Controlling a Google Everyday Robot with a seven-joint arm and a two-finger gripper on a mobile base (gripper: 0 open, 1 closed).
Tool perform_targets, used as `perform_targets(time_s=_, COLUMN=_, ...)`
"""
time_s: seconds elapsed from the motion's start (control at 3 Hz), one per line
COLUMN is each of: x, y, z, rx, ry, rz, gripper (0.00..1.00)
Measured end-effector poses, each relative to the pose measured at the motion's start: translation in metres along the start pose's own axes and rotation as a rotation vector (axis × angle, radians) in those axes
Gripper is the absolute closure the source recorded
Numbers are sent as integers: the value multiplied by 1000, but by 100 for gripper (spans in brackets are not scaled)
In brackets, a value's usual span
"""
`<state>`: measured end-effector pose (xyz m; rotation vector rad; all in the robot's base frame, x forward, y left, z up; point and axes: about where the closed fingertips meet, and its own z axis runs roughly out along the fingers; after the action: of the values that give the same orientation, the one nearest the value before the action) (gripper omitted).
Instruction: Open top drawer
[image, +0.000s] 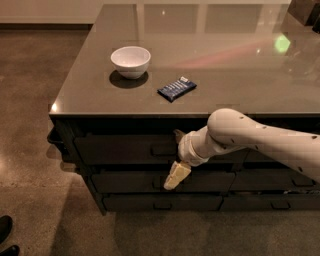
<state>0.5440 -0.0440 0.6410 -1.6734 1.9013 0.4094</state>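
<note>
Camera view: arm (260, 140) extended from right; hand (178, 154), fingers (177, 175) apart, at top drawer (125, 149) handle (163, 149).

The top drawer (120, 149) is a wide, dark grey-black front just under the edge of the surface, uppermost in the left stack. It looks shut, level with the fronts below. The pincer (176, 165) hangs just beside its small rectangular loop handle (163, 149).
</note>
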Motion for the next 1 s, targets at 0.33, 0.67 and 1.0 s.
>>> perform_targets(time_s=0.33, x=0, y=5, z=-3, rx=-17, ry=-1, rz=6, gripper=0)
perform_targets(time_s=0.67, x=-1, y=5, z=-4, rx=-17, ry=-1, rz=6, gripper=0)
perform_targets(time_s=1.0, x=-1, y=13, z=-10, rx=-29, ry=-5, rz=14, gripper=0)
